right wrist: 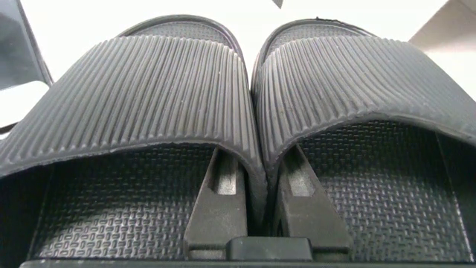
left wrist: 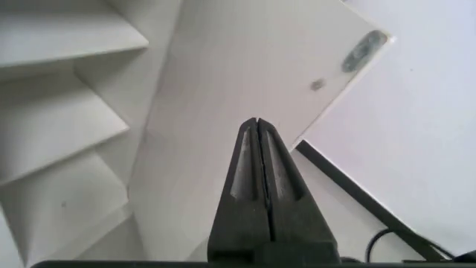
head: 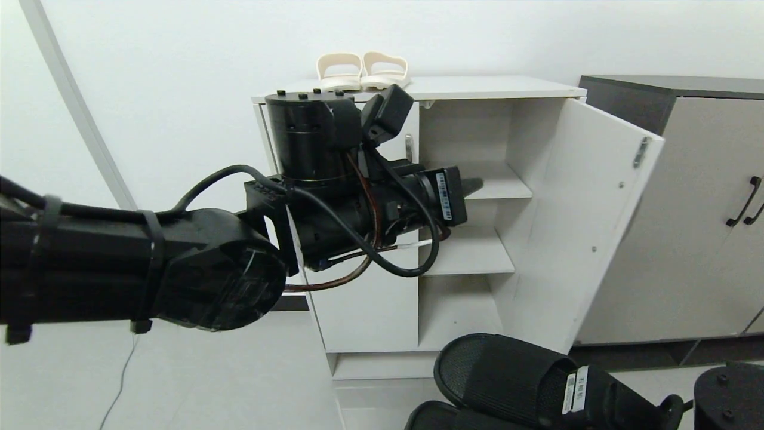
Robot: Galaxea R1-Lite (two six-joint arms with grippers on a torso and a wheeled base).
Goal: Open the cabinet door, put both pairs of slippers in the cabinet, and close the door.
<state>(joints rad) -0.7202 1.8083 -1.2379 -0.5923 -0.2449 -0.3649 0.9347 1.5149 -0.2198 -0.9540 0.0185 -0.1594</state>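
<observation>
A white cabinet (head: 477,87) stands ahead with its right door (head: 597,227) swung open, and bare shelves (head: 471,254) show inside. A cream pair of slippers (head: 362,70) rests on the cabinet top. My left gripper (head: 476,184) is held out at the upper shelf opening, fingers shut with nothing between them (left wrist: 257,126). In the left wrist view the door's inner face (left wrist: 223,89) lies just beyond its tips. A black pair of slippers (head: 501,370) hangs low in front of the cabinet. My right gripper (right wrist: 258,167) is shut on the pair's two inner strap walls, one finger (right wrist: 222,186) under each strap.
A grey cabinet (head: 686,239) with dark handles stands right of the open door, close to its outer edge. The white cabinet's left door (head: 364,310) is shut. A white wall runs behind, and bare floor lies to the left with a thin cable (head: 119,382) on it.
</observation>
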